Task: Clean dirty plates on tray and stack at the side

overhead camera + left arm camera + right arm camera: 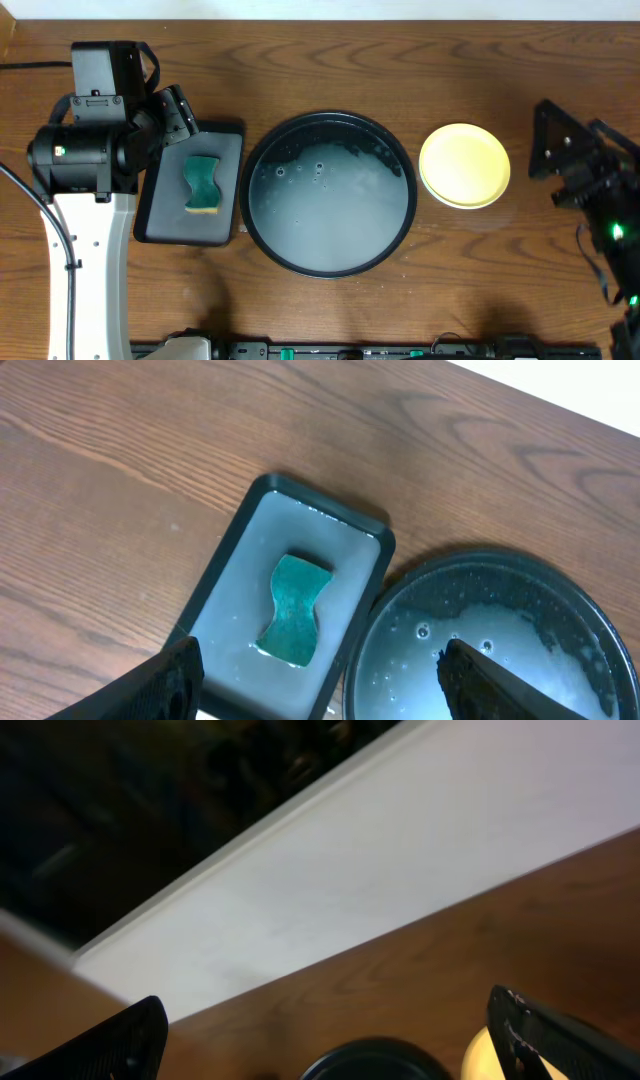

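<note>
Surface: brown wooden table [330, 40], with a white edge running along its far side.
Plates: one pale yellow plate [464, 165] lies face up on the bare wood to the right of the round tray, just beside it and not touching. Whether other plates lie beneath it cannot be told.
Round tray [247, 198]: black, at the table's centre, holding no plate, only cloudy water with bubbles.
Rectangular tray [226, 150]: black, just left of the round tray, with a film of liquid.
Sponge [203, 184]: green, waisted, lying flat in the rectangular tray.
Left gripper [327, 678]: above the rectangular tray, fingers partly open, nothing between them.
Right gripper [340, 1040]: at the table's right edge, well clear of the yellow plate, fingers spread wide and empty.
</note>
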Action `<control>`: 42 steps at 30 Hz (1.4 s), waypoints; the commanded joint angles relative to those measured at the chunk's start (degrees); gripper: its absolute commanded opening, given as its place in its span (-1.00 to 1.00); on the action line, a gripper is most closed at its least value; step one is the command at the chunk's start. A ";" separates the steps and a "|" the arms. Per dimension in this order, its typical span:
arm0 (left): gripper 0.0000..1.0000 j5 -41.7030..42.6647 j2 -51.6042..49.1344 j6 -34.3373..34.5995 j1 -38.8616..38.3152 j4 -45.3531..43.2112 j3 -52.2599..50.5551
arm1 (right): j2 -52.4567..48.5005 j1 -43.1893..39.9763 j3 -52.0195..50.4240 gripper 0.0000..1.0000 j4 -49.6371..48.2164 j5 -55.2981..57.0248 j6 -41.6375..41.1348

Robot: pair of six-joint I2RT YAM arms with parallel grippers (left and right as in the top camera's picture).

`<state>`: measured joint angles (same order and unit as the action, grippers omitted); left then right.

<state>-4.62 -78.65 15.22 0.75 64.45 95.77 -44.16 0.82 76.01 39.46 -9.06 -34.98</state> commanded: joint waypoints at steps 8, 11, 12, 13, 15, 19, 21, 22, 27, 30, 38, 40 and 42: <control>0.53 0.11 0.42 0.74 0.04 0.15 -0.02 | 23.96 0.20 -36.52 0.99 -16.76 16.55 0.35; 0.53 0.11 0.42 0.74 0.04 0.15 -0.02 | 29.05 0.20 -47.47 0.99 -26.49 16.76 0.35; 0.53 0.13 0.42 0.74 0.04 0.15 -0.02 | 30.36 0.20 -50.66 0.99 -29.46 16.74 0.35; 0.53 0.13 0.42 0.74 0.04 0.15 -0.02 | 31.65 0.22 -53.79 0.99 -32.41 16.74 0.35; 0.53 0.13 0.42 0.74 0.04 0.15 -0.02 | 33.81 0.35 -58.80 0.99 -36.81 16.74 0.37; 0.53 0.13 0.42 0.74 0.04 0.15 -0.02 | 38.60 0.42 -67.30 0.98 -43.65 12.85 6.56; 0.53 0.13 0.42 0.74 0.04 0.15 -0.02 | 40.94 0.39 -70.29 0.98 -45.20 9.77 12.09; 0.53 0.11 0.42 0.74 0.04 0.15 -0.02 | 42.05 0.39 -71.56 0.99 -45.27 9.44 13.53; 0.53 0.13 0.42 0.74 0.04 0.15 -0.02 | 43.89 0.39 -75.80 0.99 -45.18 12.31 14.21; 0.53 0.11 0.42 0.74 0.04 0.15 -0.02 | 43.89 0.39 -75.71 0.99 -39.82 12.26 14.21; 0.53 0.11 0.42 0.74 0.04 0.15 -0.02 | 43.52 0.35 -75.69 0.98 -35.43 12.00 14.27; 0.53 0.13 0.42 0.74 0.04 0.15 -0.02 | 43.52 0.35 -75.69 0.99 -35.43 11.98 14.27; 0.53 0.11 0.42 0.74 0.04 0.15 -0.02 | 43.52 0.35 -75.69 0.99 -35.43 12.00 14.27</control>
<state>-4.62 -78.65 15.22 0.75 64.47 95.74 -0.84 0.93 0.40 3.81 2.55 -21.78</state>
